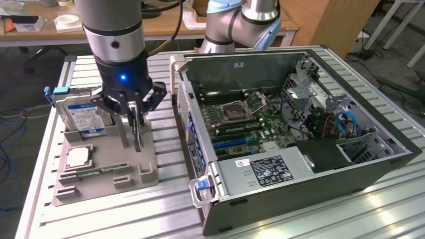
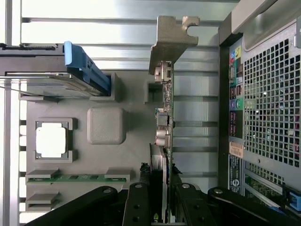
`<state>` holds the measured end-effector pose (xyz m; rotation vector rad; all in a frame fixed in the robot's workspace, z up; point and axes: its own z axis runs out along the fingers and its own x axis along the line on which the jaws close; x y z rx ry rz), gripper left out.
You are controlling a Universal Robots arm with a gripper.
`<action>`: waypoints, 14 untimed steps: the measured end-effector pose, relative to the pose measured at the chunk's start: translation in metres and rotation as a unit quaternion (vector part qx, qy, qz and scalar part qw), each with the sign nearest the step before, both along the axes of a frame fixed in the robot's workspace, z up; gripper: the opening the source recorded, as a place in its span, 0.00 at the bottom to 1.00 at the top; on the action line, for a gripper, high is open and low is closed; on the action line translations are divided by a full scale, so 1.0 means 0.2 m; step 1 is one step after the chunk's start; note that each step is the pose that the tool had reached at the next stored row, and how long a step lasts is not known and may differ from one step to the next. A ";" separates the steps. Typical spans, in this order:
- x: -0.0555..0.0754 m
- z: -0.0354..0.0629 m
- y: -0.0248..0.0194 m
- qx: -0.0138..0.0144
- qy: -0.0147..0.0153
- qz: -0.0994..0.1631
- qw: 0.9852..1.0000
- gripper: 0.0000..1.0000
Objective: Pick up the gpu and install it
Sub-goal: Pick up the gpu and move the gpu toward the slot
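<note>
The gpu (image 1: 137, 130), a thin black card, stands on edge between the fingers of my gripper (image 1: 133, 107), over the right side of the grey parts holder (image 1: 113, 159). In the wrist view the gpu (image 2: 164, 117) runs away from my gripper (image 2: 160, 202), with its metal end bracket (image 2: 171, 37) at the far end. The fingers (image 2: 138, 202) press on both faces of the card, so the gripper is shut on it. The open computer case (image 1: 292, 124) lies to the exterior view's right, with its motherboard (image 1: 239, 119) exposed.
The holder also carries a silver hard drive (image 1: 83, 117) with a blue-white label, a square processor (image 1: 77, 157) and a green memory stick (image 1: 99, 172). The case's perforated rear panel (image 2: 268, 103) is close beside the card. A second arm's base (image 1: 232, 25) stands behind the case.
</note>
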<state>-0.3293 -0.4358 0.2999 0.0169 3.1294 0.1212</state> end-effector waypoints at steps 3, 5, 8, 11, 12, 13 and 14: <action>0.00 0.008 0.000 -0.005 0.000 0.000 1.000 0.27; 0.00 0.013 0.000 -0.008 0.000 0.000 1.000 0.27; 0.00 0.028 0.000 -0.009 0.000 0.000 1.000 0.27; 0.00 0.043 0.000 -0.009 0.000 0.000 1.000 0.27; 0.00 0.048 0.000 -0.009 0.000 0.000 1.000 0.27; 0.00 0.053 0.000 -0.009 0.000 0.000 1.000 0.27; 0.00 0.057 0.000 -0.009 0.000 0.000 1.000 0.27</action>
